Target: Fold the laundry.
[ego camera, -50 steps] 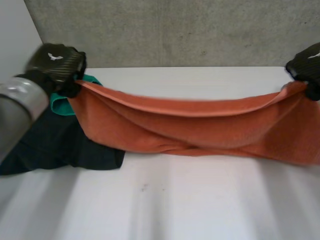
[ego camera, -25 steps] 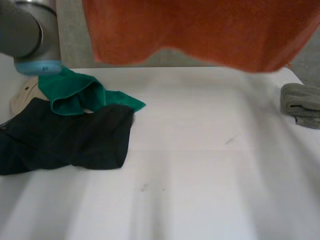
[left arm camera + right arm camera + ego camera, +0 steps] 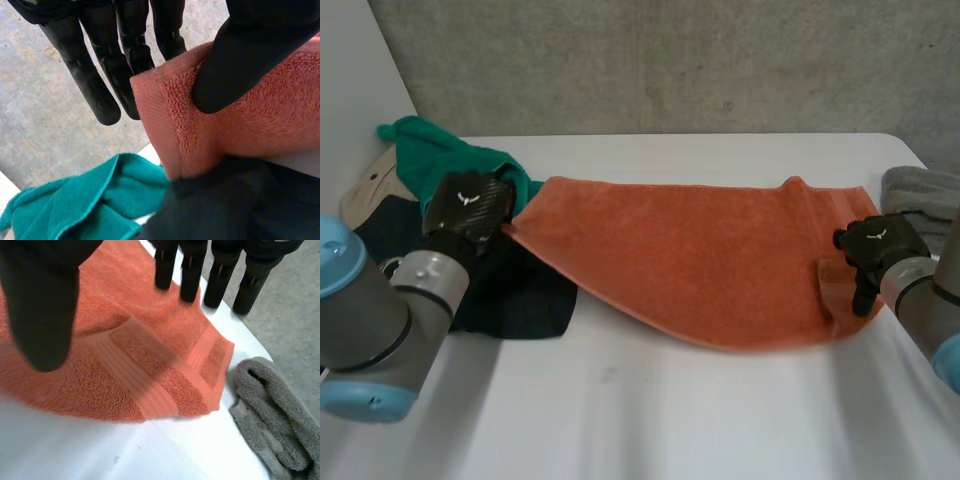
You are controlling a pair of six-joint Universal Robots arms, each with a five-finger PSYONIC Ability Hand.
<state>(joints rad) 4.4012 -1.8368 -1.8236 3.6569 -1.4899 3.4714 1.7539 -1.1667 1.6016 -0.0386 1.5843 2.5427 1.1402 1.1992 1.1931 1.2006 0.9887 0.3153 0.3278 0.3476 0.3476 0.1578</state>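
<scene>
Five cloth items are counted on the white table. One orange towel is spread flat across the middle, with its corner near the right hand turned over on itself. One green cloth is bunched at the far left. One dark garment is laid in front of it, partly under the orange towel's left corner. One beige item is seen at the left edge, too hidden to be identified. One grey towel, rolled, is set just beside the orange towel's right end but apart from it.

Two hands are noted. The left hand is placed at the orange towel's left corner; in the left wrist view that corner is pinched between the thumb and the straight fingers. The right hand is held over the towel's right edge; its fingers are kept straight and apart from the thumb, with nothing gripped.
</scene>
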